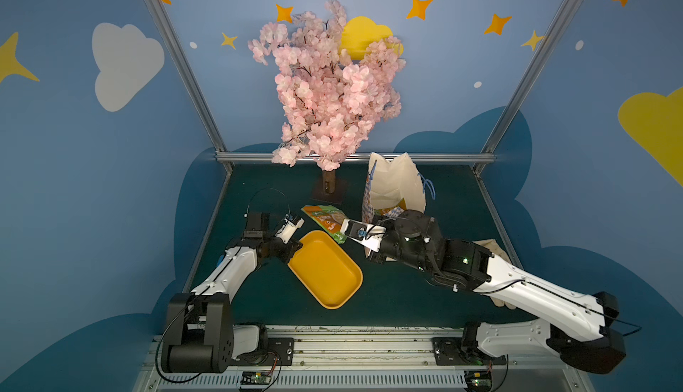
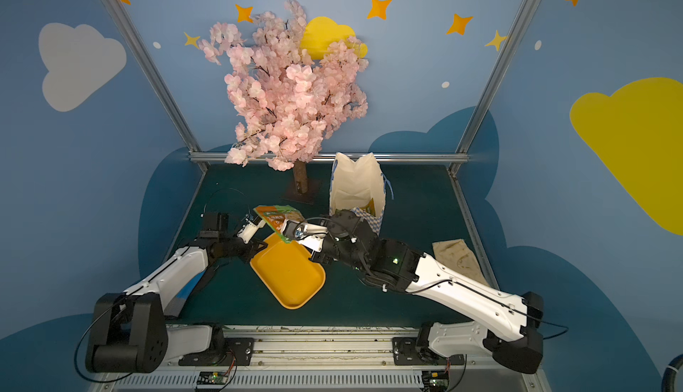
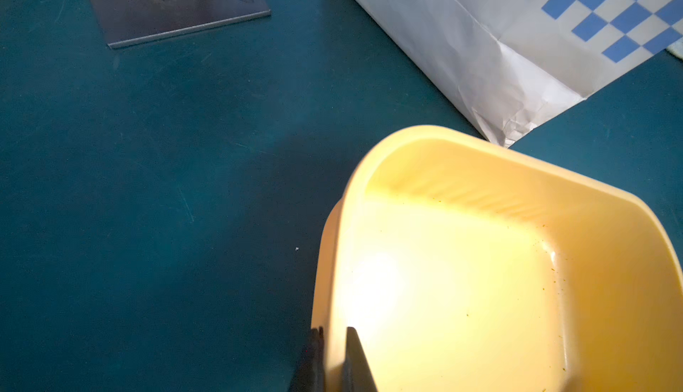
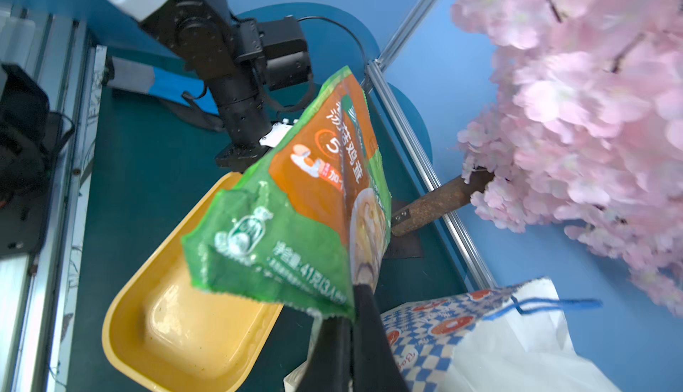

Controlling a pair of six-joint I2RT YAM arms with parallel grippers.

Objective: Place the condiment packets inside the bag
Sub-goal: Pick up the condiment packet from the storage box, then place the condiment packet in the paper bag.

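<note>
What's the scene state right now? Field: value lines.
left tool: shut on the tray rim
right tool: shut on a packet, raised
packet: green and orange, a single one, lifted near the tray's far end
tray: yellow, no packets seen in it
bag: upright, mouth open, beyond the right arm
tree: pink, at the back
cloth: on the table, right side

Condiment packet: glossy, crinkled plastic film. Bag: matt paper, creased at the base corner. Yellow tray: smooth plastic, mild sheen. Desk: matt, lightly scuffed. Base plate: dull metal. Tree trunk: rough bark.
</note>
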